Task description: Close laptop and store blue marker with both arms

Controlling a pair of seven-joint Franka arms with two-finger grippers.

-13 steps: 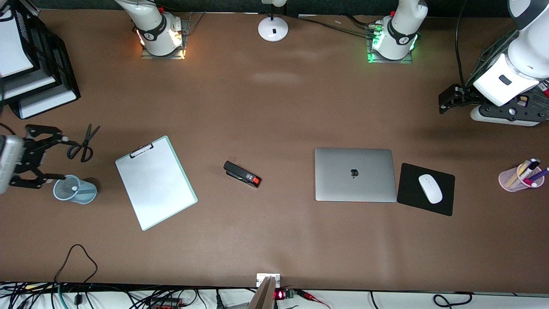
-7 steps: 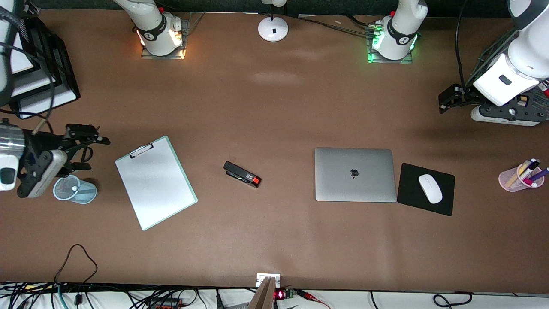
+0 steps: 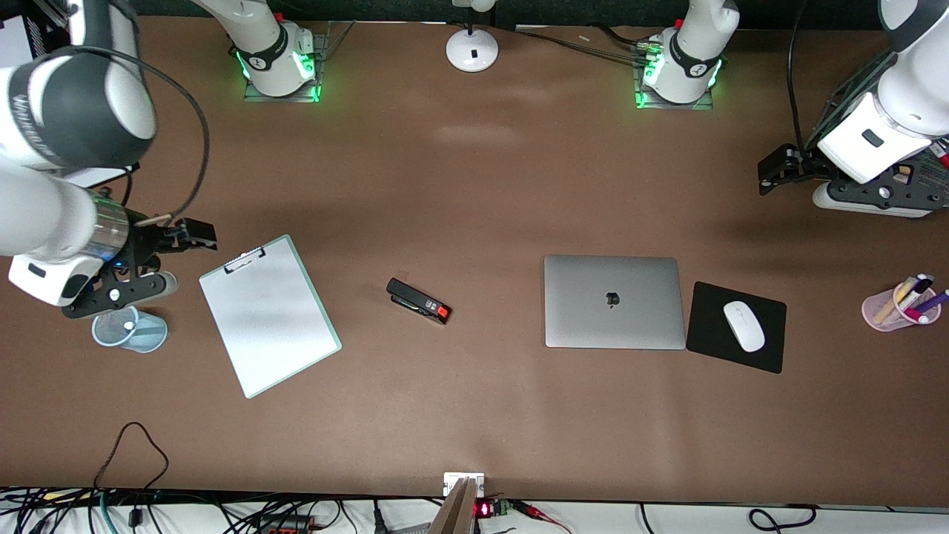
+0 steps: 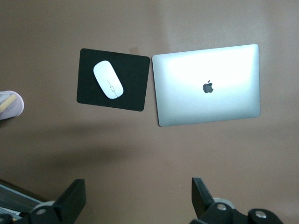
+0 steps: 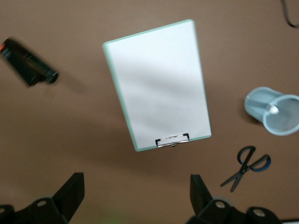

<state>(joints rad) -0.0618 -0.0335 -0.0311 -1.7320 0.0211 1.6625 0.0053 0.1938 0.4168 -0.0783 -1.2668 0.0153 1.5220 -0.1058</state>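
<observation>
While lid down, smooth silver laptop (image 3: 614,301) flat beside matte black mousepad (image 3: 735,326); left gripper (image 4: 138,198) and right gripper (image 5: 135,193) raised, 2 jaw pairs released.

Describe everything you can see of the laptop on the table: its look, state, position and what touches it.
The laptop is a slim silver-grey slab with rounded corners and what looks like a matte metal finish, bearing a dark apple logo at the middle of its lid. It is fully closed and lies flat on the brown table. A black mouse pad lies right beside it toward the left arm's end; whether the two touch cannot be told. No gripper touches it, and nothing rests on its lid. The left wrist view shows the lid brightly lit.
</observation>
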